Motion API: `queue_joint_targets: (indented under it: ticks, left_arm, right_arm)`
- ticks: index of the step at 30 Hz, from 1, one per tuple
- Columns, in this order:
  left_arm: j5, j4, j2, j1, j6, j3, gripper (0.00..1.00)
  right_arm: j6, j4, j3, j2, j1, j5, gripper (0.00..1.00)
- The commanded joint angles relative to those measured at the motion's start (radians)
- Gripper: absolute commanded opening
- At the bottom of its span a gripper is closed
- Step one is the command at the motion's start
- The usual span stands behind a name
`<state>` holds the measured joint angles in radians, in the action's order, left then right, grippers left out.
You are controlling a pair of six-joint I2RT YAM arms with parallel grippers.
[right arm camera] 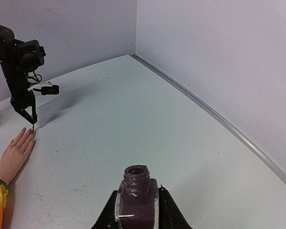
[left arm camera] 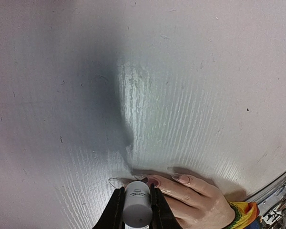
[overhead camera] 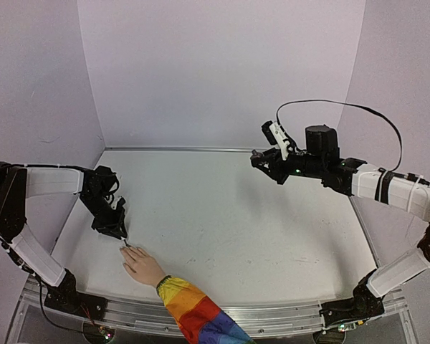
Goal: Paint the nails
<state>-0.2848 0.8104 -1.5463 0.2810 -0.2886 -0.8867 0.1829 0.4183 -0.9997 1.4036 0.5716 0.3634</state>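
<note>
The left gripper [overhead camera: 119,231] is clamped on a white brush cap [left arm camera: 137,204], with the brush pointing down at the bench [overhead camera: 236,215]. The nails [left arm camera: 183,179] lie just beneath its tip, on a pale hand [overhead camera: 142,266] lying flat with its fingers aimed at that gripper. Whether the brush touches a nail cannot be told. The right gripper [right arm camera: 137,207], well apart, is closed around an open polish bottle [right arm camera: 136,188].

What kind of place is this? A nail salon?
Probably a robot test booth, not a salon: plain pale walls box in a white table, a left arm and right arm are bolted to its near edge, and a rainbow-sleeved hand lies there.
</note>
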Motion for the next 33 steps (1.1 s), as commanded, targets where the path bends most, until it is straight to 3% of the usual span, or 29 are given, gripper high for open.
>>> queue_joint_targets:
  ticks: [1,19,26,33]
  left_arm:
    - [0.012,-0.007,0.0,-0.007,-0.004,-0.015,0.0]
    - [-0.03,-0.03,0.127,-0.03,-0.008,0.02,0.0]
    - [-0.116,-0.044,0.069,-0.031,0.016,0.011,0.0]
    - [-0.114,-0.051,0.048,-0.029,0.018,0.009,0.0]
  right_arm:
    - [-0.009,0.039,-0.03,-0.003,-0.006,0.027,0.0]
    - [-0.01,0.04,-0.031,0.009,-0.006,0.037,0.0]
    - [-0.01,0.04,-0.031,0.011,-0.006,0.041,0.0]
    - [-0.01,0.04,-0.03,0.011,-0.005,0.043,0.0]
